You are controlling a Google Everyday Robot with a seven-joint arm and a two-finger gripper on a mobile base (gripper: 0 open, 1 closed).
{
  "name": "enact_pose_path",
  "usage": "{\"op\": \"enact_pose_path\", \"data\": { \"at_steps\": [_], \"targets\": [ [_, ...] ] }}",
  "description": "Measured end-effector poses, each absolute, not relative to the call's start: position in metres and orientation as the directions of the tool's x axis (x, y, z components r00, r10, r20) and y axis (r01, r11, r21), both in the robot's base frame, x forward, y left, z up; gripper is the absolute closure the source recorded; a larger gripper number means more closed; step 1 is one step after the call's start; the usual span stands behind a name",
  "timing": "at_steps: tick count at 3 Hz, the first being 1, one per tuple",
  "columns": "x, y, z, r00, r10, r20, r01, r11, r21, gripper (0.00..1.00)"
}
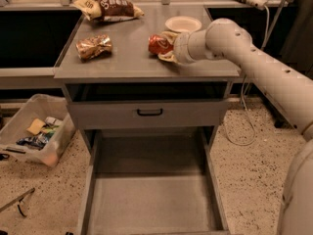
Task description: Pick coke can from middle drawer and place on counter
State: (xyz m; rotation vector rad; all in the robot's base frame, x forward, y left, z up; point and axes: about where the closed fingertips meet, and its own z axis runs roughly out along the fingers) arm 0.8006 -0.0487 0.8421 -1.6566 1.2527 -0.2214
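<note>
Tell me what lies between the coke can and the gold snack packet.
Only bare counter, in the camera view. The gripper holds the coke can from the picture's right; the snack packet lies apart on its left.

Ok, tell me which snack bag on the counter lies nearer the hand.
The small shiny gold packet at the counter's left edge. It lies level with the hand, which grips the coke can mid-counter; the bigger brown-and-yellow bag sits at the back.
</note>
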Motion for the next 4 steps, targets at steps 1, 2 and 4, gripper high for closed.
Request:
{"op": "enact_pose_path", "data": {
  "at_steps": [1,2,4],
  "targets": [
    [0.8002,-0.0487,0.8450,0.445,-0.802,-0.399,-0.621,0.045,-0.782,0.82],
    [0.8002,-0.0487,0.8451,0.445,-0.802,-0.399,-0.621,0.045,-0.782,0.59],
    [0.8002,-0.0486,0.8450,0.445,-0.802,-0.399,-0.621,0.045,-0.782,0.13]
  ]
}}
